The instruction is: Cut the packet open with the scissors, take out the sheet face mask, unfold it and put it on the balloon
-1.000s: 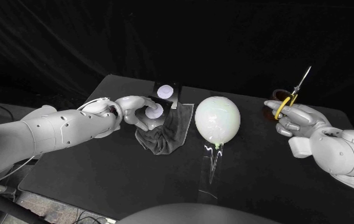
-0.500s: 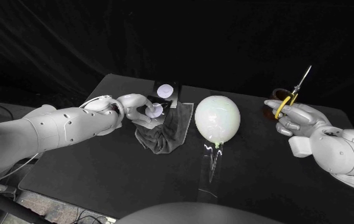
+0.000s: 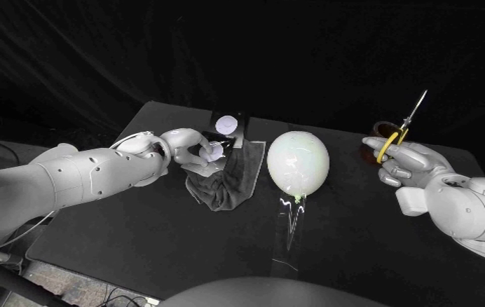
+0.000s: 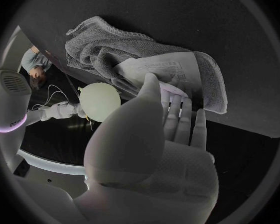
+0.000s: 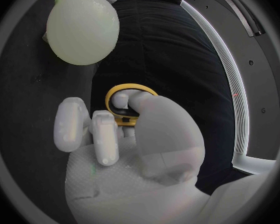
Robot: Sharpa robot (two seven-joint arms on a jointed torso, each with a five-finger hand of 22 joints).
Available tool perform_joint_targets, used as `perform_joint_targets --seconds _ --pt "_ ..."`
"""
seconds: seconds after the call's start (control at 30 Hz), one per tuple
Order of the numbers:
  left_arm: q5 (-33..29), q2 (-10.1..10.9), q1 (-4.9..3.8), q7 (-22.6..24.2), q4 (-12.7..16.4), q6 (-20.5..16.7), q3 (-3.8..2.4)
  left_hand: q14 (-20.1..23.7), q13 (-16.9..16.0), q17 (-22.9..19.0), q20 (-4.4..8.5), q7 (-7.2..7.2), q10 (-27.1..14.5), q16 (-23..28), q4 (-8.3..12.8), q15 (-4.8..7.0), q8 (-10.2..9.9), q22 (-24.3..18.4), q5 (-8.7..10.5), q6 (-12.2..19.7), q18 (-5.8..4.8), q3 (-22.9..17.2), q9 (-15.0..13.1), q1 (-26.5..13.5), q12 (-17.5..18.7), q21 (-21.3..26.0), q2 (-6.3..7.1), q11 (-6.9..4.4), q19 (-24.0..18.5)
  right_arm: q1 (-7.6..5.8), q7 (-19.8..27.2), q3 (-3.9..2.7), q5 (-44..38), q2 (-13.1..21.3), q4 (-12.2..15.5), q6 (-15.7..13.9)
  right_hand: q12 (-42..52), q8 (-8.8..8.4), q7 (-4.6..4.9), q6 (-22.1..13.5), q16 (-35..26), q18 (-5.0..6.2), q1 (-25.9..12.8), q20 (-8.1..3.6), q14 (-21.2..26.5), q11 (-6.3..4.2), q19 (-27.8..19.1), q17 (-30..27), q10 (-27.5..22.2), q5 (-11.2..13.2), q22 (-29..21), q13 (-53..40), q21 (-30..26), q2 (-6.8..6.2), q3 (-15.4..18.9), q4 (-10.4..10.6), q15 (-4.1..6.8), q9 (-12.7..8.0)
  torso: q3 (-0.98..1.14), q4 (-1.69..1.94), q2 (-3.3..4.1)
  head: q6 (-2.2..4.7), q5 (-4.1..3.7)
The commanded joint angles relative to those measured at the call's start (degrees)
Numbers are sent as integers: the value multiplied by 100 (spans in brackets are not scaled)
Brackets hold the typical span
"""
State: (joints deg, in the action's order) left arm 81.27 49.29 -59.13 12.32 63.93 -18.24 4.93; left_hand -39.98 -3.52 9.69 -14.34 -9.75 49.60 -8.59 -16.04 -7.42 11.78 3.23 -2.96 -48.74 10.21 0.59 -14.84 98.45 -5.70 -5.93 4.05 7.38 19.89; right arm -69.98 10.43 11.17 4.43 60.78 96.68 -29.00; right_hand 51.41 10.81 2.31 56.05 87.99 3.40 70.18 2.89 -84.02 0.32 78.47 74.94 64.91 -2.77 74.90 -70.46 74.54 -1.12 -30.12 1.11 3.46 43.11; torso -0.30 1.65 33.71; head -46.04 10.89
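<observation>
Black table (image 3: 151,237); right hand (image 3: 409,163) fingers grip scissors (image 3: 409,121), blades pointing up; left hand (image 3: 192,149) fingers touch packet (image 4: 159,69), grip unclear.

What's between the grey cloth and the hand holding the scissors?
The balloon lies between the cloth and the right hand with the scissors; the head view shows it.

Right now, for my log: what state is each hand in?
Left hand: fingers at the packet; whether it grips cannot be told.
Right hand: holding the scissors.
</observation>
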Motion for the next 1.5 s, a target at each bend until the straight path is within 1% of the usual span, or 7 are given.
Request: perform_joint_targets --seconds 0.03,0.13,0.37,0.7,1.07,1.3,1.5 --pt "121 12 135 -172 -37 447 96 32 -10 79 4 -5 112 25 0 -31 -9 -7 21 5 25 -5 18 50 70 -10 40 97 -4 2 49 -4 -77 0 9 95 2626 39 205 234 28 85 -41 -12 -497 -58 40 1038 2238 -17 181 -972 27 9 -25 -11 24 4 -2 2 1 13 6" --pt "35 33 136 -61 -10 298 95 146 -1 45 10 62 24 79 -44 -14 -37 -19 20 50 28 56 33 -31 156 5 152 28 -35 4 52 -3 -87 1 9 96 2626 39 205 234 28 85 -41 -12 -497 -58 40 1038 2238 -17 181 -972 27 9 -25 -11 24 4 -1 0 2 18 9" --pt "-453 124 138 419 116 -213 79 1023 18 -183 -135 297 -601 392 -101 -147 -160 -80 11 275 -10 358 86 -490 246 113 850 -127 -292 6 56 -3 -98 5 6 94 2626 39 205 234 28 85 -41 -12 -497 -58 40 1038 2238 -17 181 -972 27 9 -25 -11 24 4 0 5 6 18 4" --pt "-757 234 137 625 206 -479 61 1717 60 -358 -199 430 -1453 608 -117 -82 -417 -112 2 961 -18 513 262 -381 288 202 1181 -177 -528 8 54 -3 -122 9 0 89 2626 39 205 234 28 85 -41 -12 -497 -58 40 1038 2238 -17 181 -972 27 9 -25 -11 24 4 -5 5 7 20 -12" --pt "-509 313 134 371 308 -353 56 2242 109 -484 -154 461 -2297 660 -120 62 -591 -126 -7 1547 -11 851 414 -390 339 268 1322 -375 -716 10 53 -3 -130 -4 -10 86 2626 39 205 234 28 85 -41 -12 -497 -58 40 1038 2238 -17 181 -972 27 9 -25 -11 24 4 -2 0 3 24 0" --pt "-235 240 127 59 276 -82 52 2923 190 -658 -143 656 -3385 732 -123 139 -876 -170 -7 2625 -49 1229 729 -463 421 367 1382 -596 -1022 11 49 -3 -131 -9 -15 86 2621 36 203 242 23 87 -48 -14 -495 -61 36 1024 2241 -17 175 -970 19 9 -33 -26 27 1 -10 -4 10 33 -22" --pt "-71 156 90 -126 262 56 42 3296 231 -758 -131 730 -3913 765 -126 196 -978 -187 -4 3019 -83 1256 843 -527 458 417 1392 -695 -1165 11 46 -3 -132 -12 -17 88 2621 36 203 242 23 87 -48 -14 -495 -61 36 1024 2241 -17 175 -970 19 9 -33 -26 27 1 -3 -3 12 28 -32"
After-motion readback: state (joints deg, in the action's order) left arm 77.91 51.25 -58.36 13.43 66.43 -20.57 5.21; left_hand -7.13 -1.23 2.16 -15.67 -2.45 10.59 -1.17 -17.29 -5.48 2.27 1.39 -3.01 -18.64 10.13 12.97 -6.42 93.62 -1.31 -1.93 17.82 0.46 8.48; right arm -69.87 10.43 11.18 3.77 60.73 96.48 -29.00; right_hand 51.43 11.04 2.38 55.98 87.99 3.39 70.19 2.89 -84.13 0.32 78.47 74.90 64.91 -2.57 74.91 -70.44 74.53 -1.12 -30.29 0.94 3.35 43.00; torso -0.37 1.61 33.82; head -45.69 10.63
